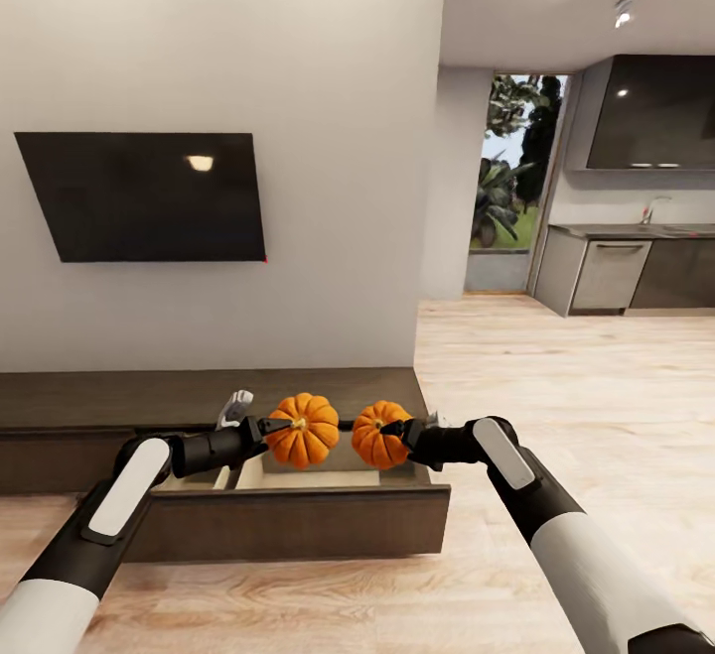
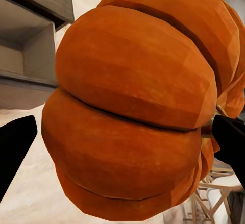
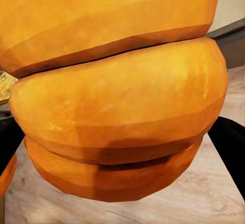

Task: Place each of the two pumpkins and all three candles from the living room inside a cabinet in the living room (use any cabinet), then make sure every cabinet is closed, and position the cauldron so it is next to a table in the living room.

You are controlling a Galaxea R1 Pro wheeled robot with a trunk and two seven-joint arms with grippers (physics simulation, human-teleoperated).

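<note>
- Left jaws [image 1: 270,428] clamped on one pumpkin [image 1: 303,430]; in the left wrist view that pumpkin [image 2: 132,106] sits between dark fingers [image 2: 15,147], one at each edge, stem side toward the far one.
- Right jaws [image 1: 395,428] clamped on the other pumpkin [image 1: 378,434]; right wrist view has its ribbed orange body [image 3: 117,112] close up, with dark fingertips [image 3: 229,147] at both sides.
- Two pumpkins side by side in the head view, close but not touching, left one at 9 o'clock of the right one, both held in the air over an open drawer [image 1: 298,480].
- Drawer pulled out of the cabinet [image 1: 199,396], pale inside, with a divider at about 9 o'clock of the left pumpkin; cannot tell if anything lies in it.
- Cabinet is long, low, dark brown, standing against the wall; its flat top runs toward 9 o'clock from the pumpkins.
- Left arm [image 1: 119,500] comes in from 7 o'clock, right arm [image 1: 536,495] from 5 o'clock, forearms white, wrists black.
- Black TV [image 1: 144,196] on the wall at 11 o'clock above the cabinet.
- Light wood floor [image 1: 556,386] spreads to 3 o'clock.
- Kitchen at 2 o'clock: grey cupboards [image 1: 616,272], a dark wall unit [image 1: 650,113] above them.
- Tall window [image 1: 511,178] with greenery at 1 o'clock.
</note>
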